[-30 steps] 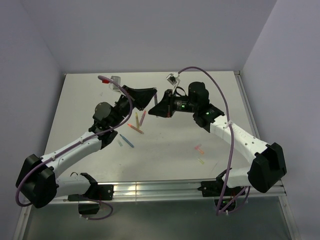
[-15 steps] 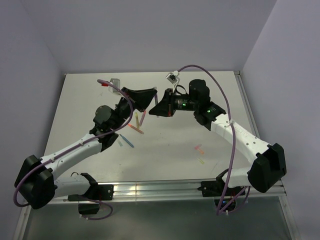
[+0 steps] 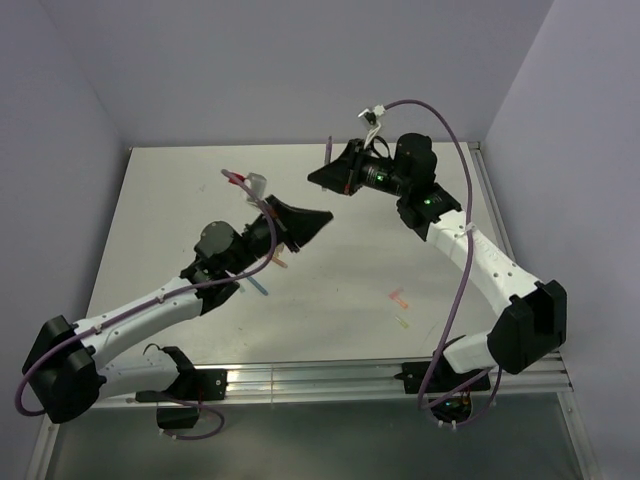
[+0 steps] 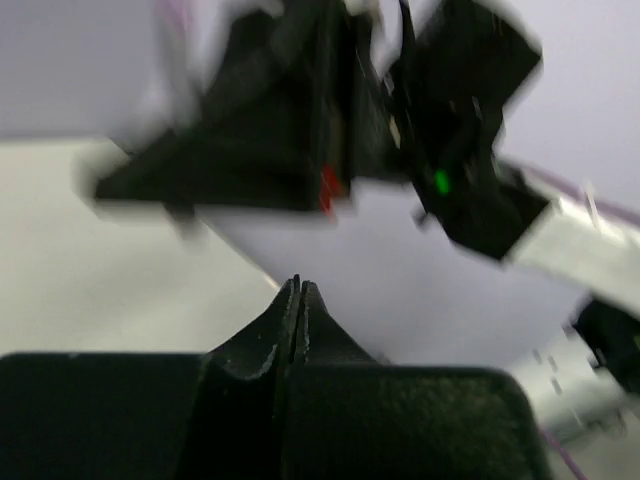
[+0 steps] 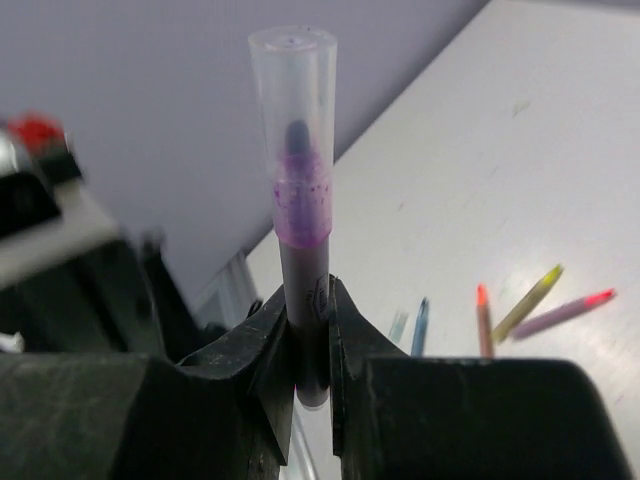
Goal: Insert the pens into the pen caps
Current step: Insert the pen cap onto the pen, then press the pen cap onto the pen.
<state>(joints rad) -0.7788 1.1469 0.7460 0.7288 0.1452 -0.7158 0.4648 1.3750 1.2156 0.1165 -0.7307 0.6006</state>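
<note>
I found one small printed mark on the barrel, right where the right gripper's fingers met it, and it was too small and smeared for me to read.

Against the view from a second before, the two grippers had parted. Back then they sat nose to nose over the middle of the table. Now the right gripper had lifted and drawn toward the far wall, and the left gripper had swung nearer and lower. The left jaws, slightly apart before, had clenched together on nothing, and the left wrist view showed the left gripper with its two tips pressed flat against each other.

The right jaws were grasping the grey-purple pen, which stood upright out of them. Its barrel was grey, with a purple band higher up. The clear cap sat over the top end, and the dark tip showed through it.

Well beyond the right jaws and to their right, the other pens lay on the table: the blue pen closest, then the orange pen, the yellow-green pen and the pink-tipped pen. From above, a pink cap and a yellow-green cap lay well clear of both sets of jaws, toward the near edge.
</note>
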